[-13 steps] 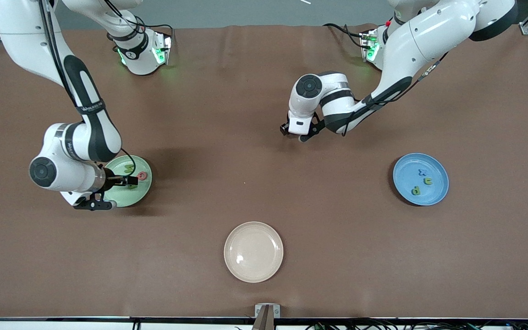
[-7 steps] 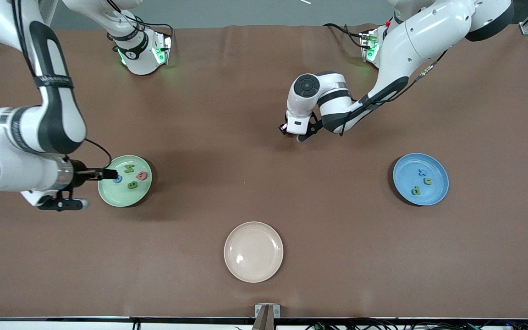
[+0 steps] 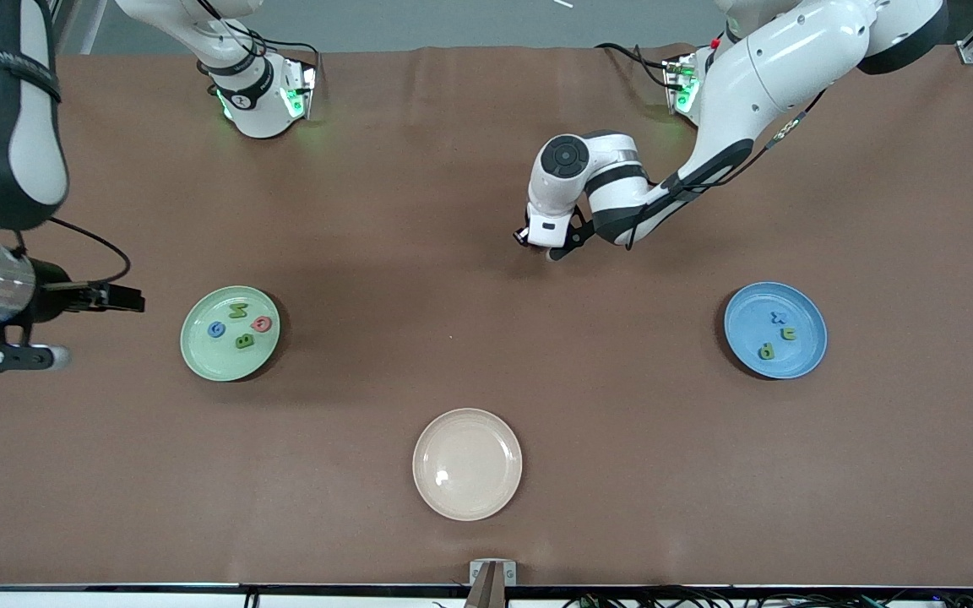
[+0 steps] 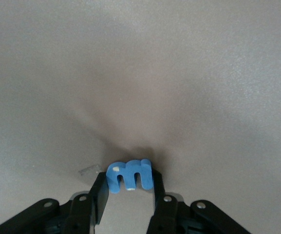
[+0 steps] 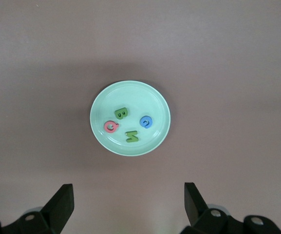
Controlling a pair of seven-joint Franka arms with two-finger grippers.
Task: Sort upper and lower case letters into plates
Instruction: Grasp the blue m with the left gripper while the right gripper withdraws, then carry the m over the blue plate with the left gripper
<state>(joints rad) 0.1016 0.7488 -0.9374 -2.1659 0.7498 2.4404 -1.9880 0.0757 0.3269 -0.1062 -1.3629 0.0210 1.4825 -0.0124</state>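
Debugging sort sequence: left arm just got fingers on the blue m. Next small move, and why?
Probably lift the blue m straight up, then carry it to the blue plate. The left gripper fingers pinch it at table level, and the blue plate holds only three lowercase letters; the green plate already has four capitals.

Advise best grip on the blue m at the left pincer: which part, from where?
Take the blue m across its two flat outer sides, coming straight down from above. It looks to lie face-up on the table, so those parallel sides are the cleanest opposing faces; the arched top would likely slip. The left pincer clamps it that way.
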